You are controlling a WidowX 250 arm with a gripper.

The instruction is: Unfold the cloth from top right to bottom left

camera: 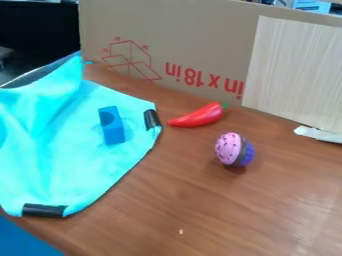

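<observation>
The cloth (pixel 60 160) looks soft and matte, with smooth, shallow creases; black bands (pixel 44 210) wrap two of its blunt corners, one at lower left and one near the centre left; on it lies a blue block (pixel 111 127), straight-edged, with a rounded darker mark on its upper part. To the right, a glossy red toy pepper (pixel 197 116) tapers to a point at its left end, its green stem at the other; below and right of it a toy cupcake (pixel 230 149) lies tipped on its side, its rounded pink top dotted dark, its base purple.

All this is on a brown wood-grained table (pixel 220 210); a cardboard panel (pixel 200 45) with red printing stands along the back, a pale, finely streaked board (pixel 294 70) against it at upper right, and a white scrap (pixel 319 134) at the board's foot; the room behind is dark at upper left.

The cloth is bright turquoise and covers much of the left side; it is spread fairly flat toward the bottom, but rises to a peak at upper left, with long folds running down from it; how far open the gripper is, and whether it has hold of anything, I cannot tell.
</observation>
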